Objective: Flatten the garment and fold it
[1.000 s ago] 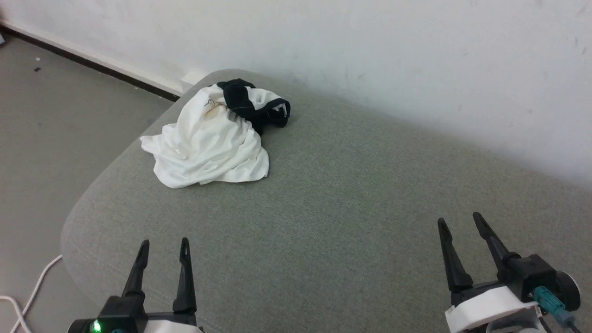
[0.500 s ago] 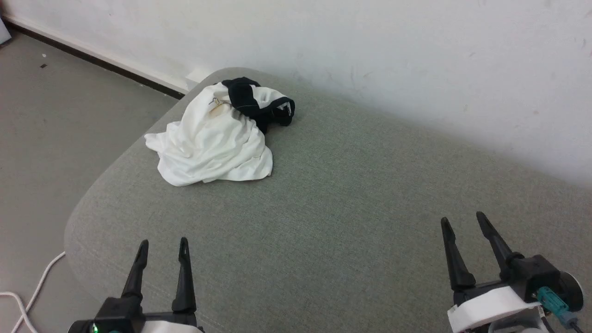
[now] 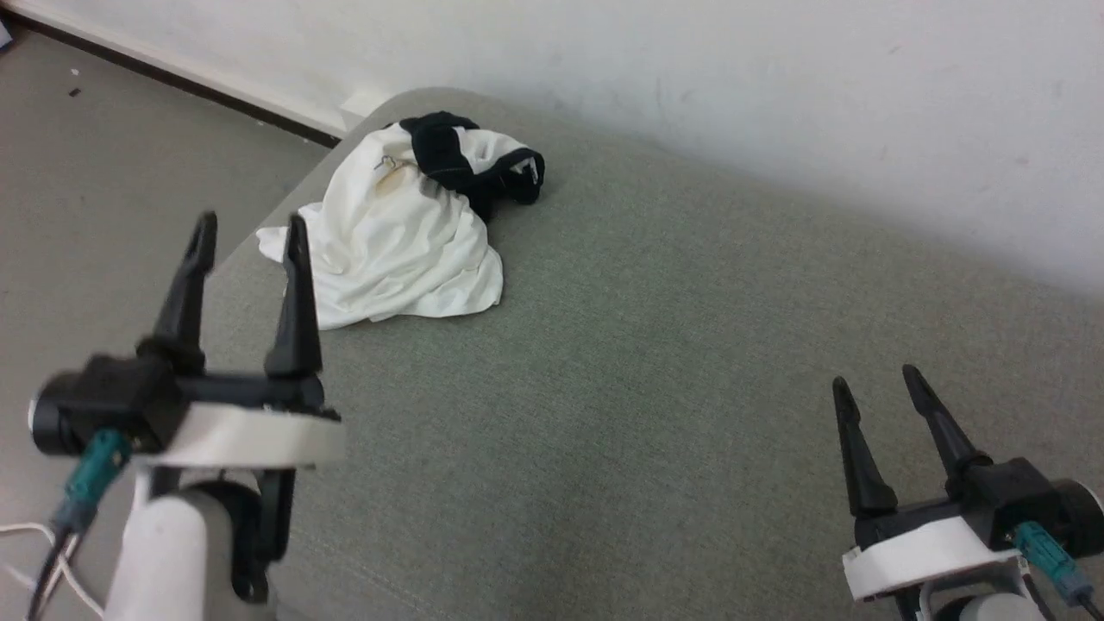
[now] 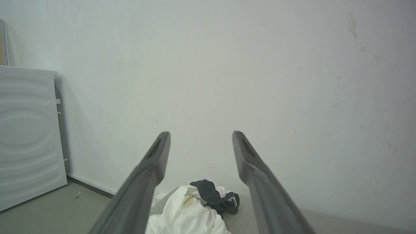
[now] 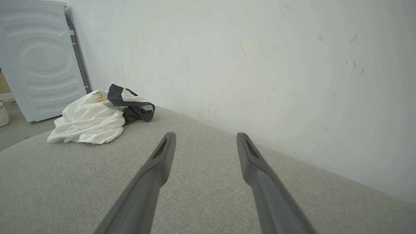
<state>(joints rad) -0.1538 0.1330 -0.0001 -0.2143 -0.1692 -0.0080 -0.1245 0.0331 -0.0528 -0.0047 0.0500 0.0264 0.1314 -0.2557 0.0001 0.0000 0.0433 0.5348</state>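
The garment (image 3: 398, 233) lies crumpled in a heap at the far left corner of a grey upholstered surface (image 3: 655, 345), white body bunched up with black sleeve and neckline parts on top. In the right wrist view the garment (image 5: 91, 118) shows a small print with a yellow spot. My left gripper (image 3: 250, 228) is raised, open and empty, just left of and in front of the heap. The left wrist view looks over the garment (image 4: 191, 214) toward the wall. My right gripper (image 3: 873, 379) hovers open and empty at the near right, far from the cloth.
A white wall (image 3: 690, 69) runs behind the grey surface. Grey floor (image 3: 95, 190) lies to the left, with a white cable (image 3: 26, 552) near my left arm. A white appliance (image 5: 39, 58) stands by the wall beyond the garment.
My left arm has risen and moved forward toward the garment, still open. The head camera has tilted slightly. The right gripper has barely moved.
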